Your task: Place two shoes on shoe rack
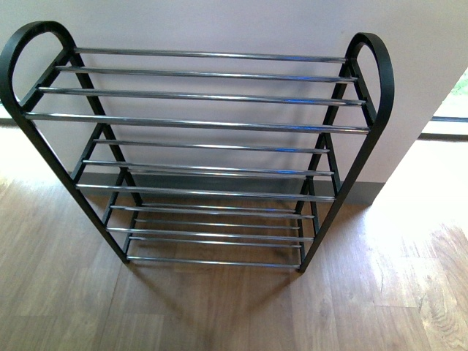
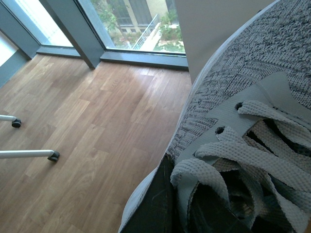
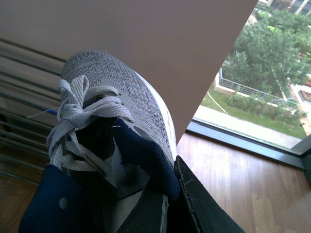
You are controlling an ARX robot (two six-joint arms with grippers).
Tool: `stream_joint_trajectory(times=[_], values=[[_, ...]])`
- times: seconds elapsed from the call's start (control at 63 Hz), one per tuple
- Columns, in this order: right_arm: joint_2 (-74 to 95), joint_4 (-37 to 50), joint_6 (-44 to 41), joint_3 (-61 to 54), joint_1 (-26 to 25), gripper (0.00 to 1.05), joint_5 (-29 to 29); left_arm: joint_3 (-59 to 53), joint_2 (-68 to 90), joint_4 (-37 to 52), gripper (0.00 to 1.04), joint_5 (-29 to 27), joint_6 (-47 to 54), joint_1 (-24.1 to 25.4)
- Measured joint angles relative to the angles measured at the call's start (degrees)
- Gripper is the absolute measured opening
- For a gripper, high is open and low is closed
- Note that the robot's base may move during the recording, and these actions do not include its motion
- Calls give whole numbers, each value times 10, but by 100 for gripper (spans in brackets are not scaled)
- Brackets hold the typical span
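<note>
Where the shoe rack stands: against the far wall, wood floor open near and right of it.
Left gripper: clamped on laced grey sneaker, above open floor.
Right gripper: pinching second grey sneaker by its navy collar, rack rods close by.

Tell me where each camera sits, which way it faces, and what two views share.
Front: on the robot's body, looking down at the shoe rack against the wall; no arm shows.
Left wrist: on the left arm, looking past the grey sneaker to wooden floor and windows; the left gripper grips it.
Right wrist: on the right arm, looking over the second grey sneaker toward the rack's rods; the right gripper grips it.
Shared: front and right wrist both show the rack.
</note>
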Motion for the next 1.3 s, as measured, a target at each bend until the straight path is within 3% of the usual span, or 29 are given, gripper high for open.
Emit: stream_joint_trajectory(times=[0.508,0.572,0.619,0.667,0.858,0.985,1.0,1.127,1.302], values=[[0,0,0,0,1,1,-7,0,0,0,1,-9,0,1],[24,-49,14,14,-17,1,-121,0,0,0,1,2,0,1],[33,-59,24,18,-11,1,-157,0,0,0,1,7,0,-1],[34,-62,35,22,14,1,-159,0,0,0,1,8,0,-2],[58,-16,144,43,200,1,-10,0,0,0,1,-1,0,-1],[119,48,213,67,338,1,128,0,0,0,1,-3,0,-1],[148,68,233,75,374,1,173,0,0,0,1,-1,0,-1],[246,114,281,103,450,1,275,0,0,0,1,3,0,-2],[368,150,326,159,510,1,344,0,0,0,1,2,0,-2]])
